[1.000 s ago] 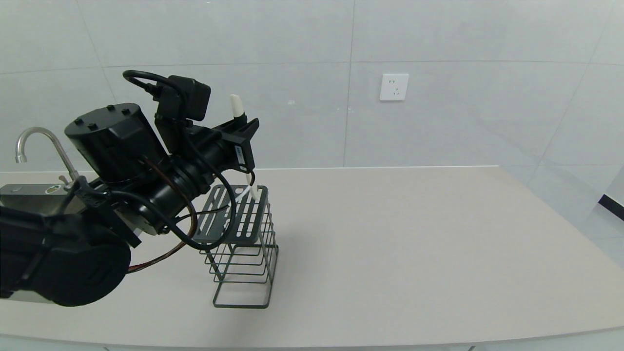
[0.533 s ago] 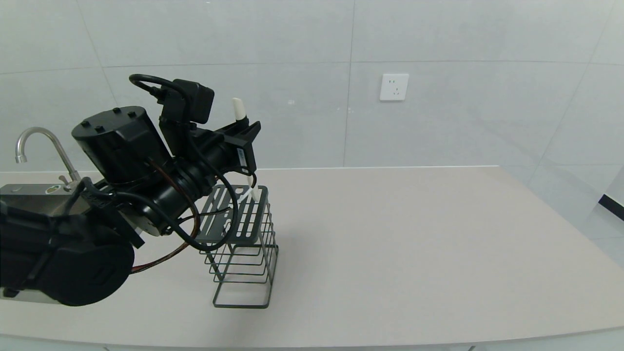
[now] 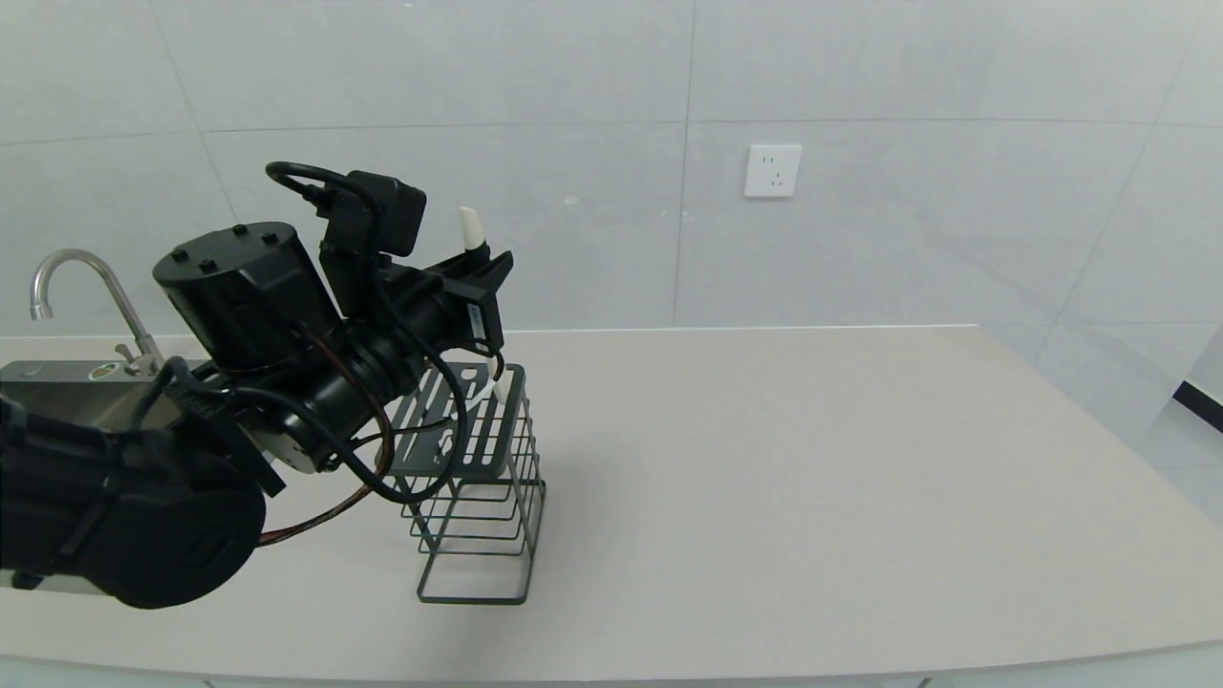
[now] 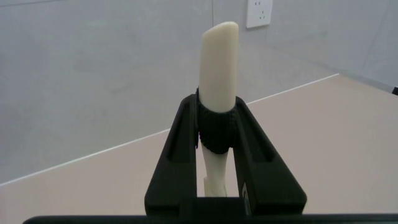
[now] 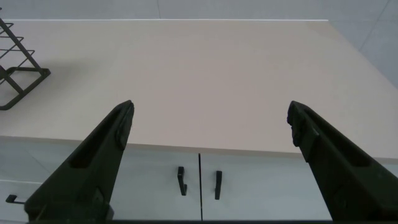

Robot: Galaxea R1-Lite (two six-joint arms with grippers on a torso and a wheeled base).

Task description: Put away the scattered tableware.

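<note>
A white utensil (image 3: 469, 225) is standing almost upright in the left gripper (image 3: 481, 274), whose jaws are clamping its handle at mid-length. Its lower tip is hanging at the far right corner of the slotted top of a dark wire rack (image 3: 475, 497); whether they are touching is unclear. The rack is sitting left of centre on a beige countertop (image 3: 812, 459). The right gripper (image 5: 210, 143) is hovering over the counter's near edge, jaws spread wide and holding nothing.

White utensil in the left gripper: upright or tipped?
Near upright, handle end up: the white utensil stands between the left gripper's shut jaws, with its lower end at the rack's top.
</note>
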